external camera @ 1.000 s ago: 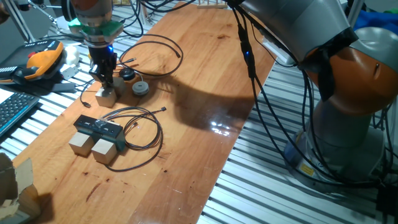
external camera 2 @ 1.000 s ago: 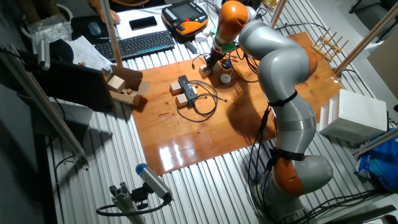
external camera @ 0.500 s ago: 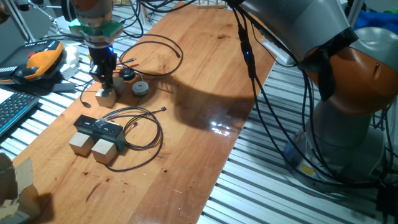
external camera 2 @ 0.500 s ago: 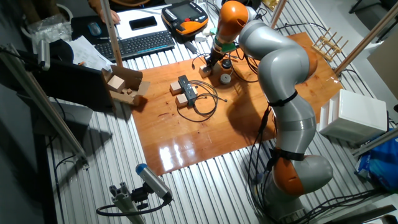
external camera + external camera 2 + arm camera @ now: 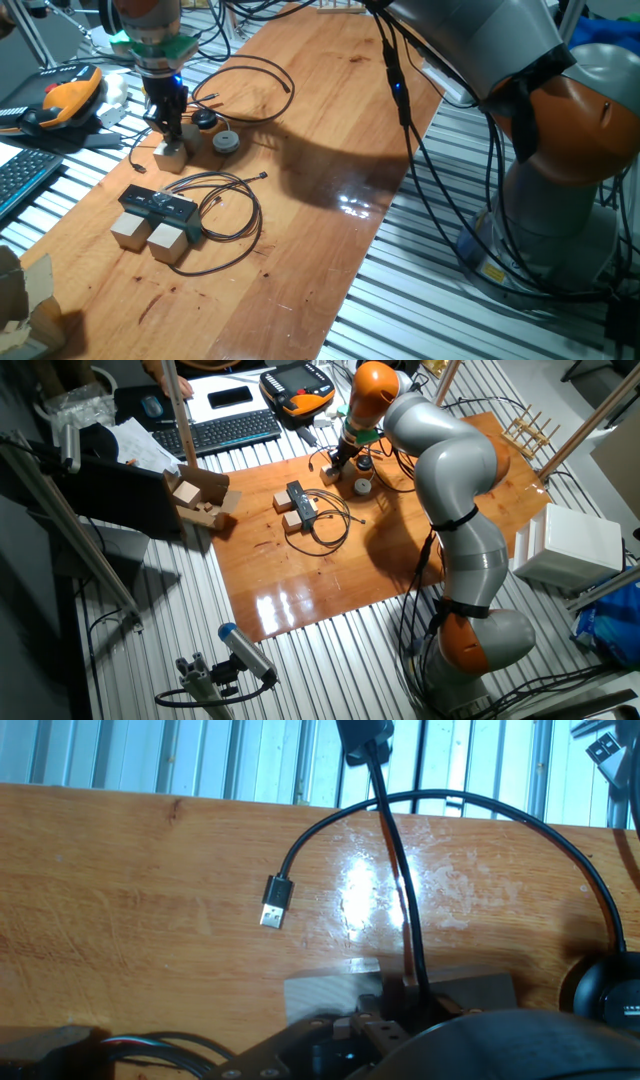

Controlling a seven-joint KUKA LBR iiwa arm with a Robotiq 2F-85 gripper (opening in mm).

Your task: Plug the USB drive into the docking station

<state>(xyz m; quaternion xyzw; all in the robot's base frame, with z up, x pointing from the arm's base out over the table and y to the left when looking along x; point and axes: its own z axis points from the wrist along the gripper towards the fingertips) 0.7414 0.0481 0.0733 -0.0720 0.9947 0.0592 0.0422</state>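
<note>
My gripper [image 5: 172, 133] points straight down at the far left of the table, fingertips on top of a pale wooden cube [image 5: 170, 156]. It also shows in the other fixed view [image 5: 338, 464]. The fingers stand close together, but I cannot tell whether they are shut. The USB drive is hidden by them. In the hand view the cube [image 5: 320, 995] lies just in front of the hand. The docking station [image 5: 158, 206] is a black bar standing against two wooden cubes [image 5: 168, 242], nearer than the gripper, with a thin looped cable [image 5: 235, 215]. It also shows in the other fixed view [image 5: 298, 498].
A black round puck [image 5: 205, 120] on a cable and a grey-white disc [image 5: 224, 142] lie just right of the gripper. A loose USB plug [image 5: 275, 903] lies on the wood. An orange pendant [image 5: 65, 100] and a keyboard [image 5: 228, 430] sit beyond the table's left edge.
</note>
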